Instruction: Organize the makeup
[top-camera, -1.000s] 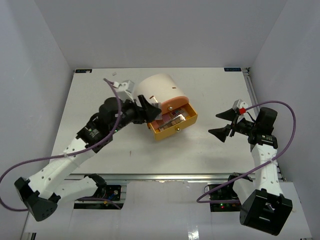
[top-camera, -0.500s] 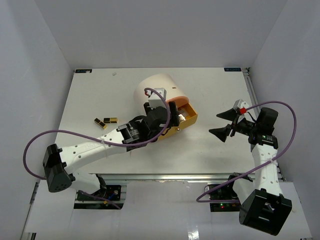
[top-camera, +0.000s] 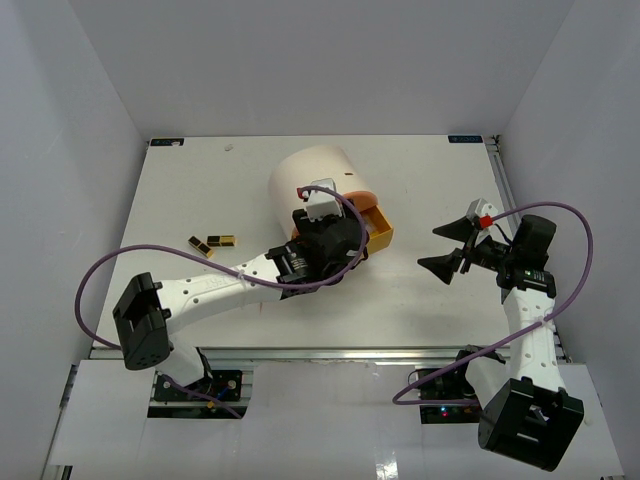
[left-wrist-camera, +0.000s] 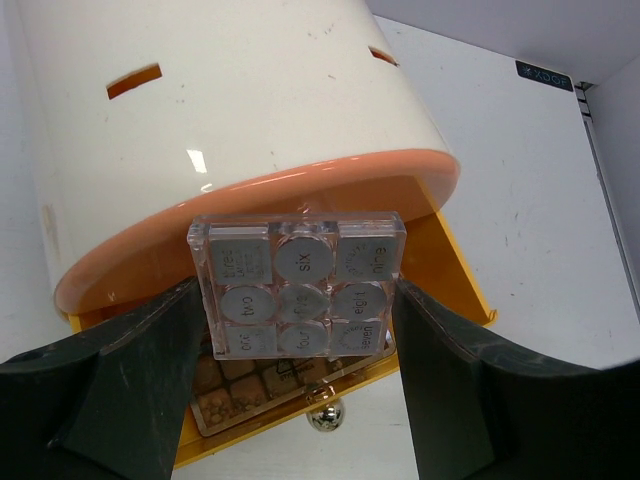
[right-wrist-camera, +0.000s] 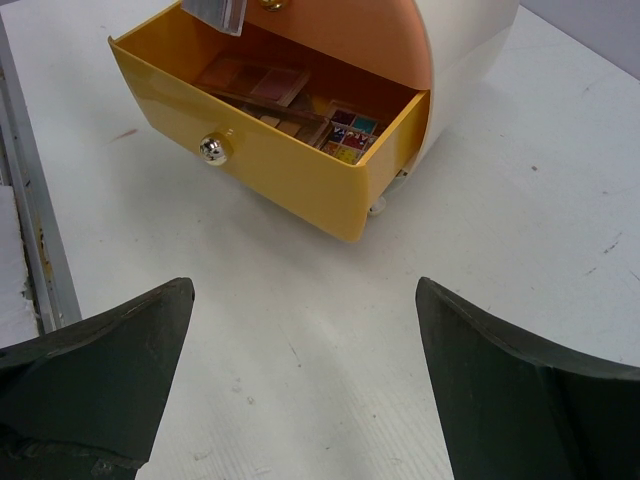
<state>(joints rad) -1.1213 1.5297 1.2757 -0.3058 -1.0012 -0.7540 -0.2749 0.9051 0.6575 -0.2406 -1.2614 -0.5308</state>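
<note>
Centrally, the left claw (left-wrist-camera: 298, 330) grips a clear palette (left-wrist-camera: 297, 285) of nine pans by its two side edges, holding it just above the open yellow drawer (left-wrist-camera: 455, 278) of the cream cylinder (left-wrist-camera: 220, 120) — a brown palette (right-wrist-camera: 250, 78) and a multicoloured palette (right-wrist-camera: 347, 130) lie inside the drawer. Well to the right, the right claw (right-wrist-camera: 305, 300) hangs over the table (top-camera: 200, 180) with jaws wide apart, holding nothing. Gold-and-black bars (top-camera: 212, 243) lie on the table, left of the cylinder.
</note>
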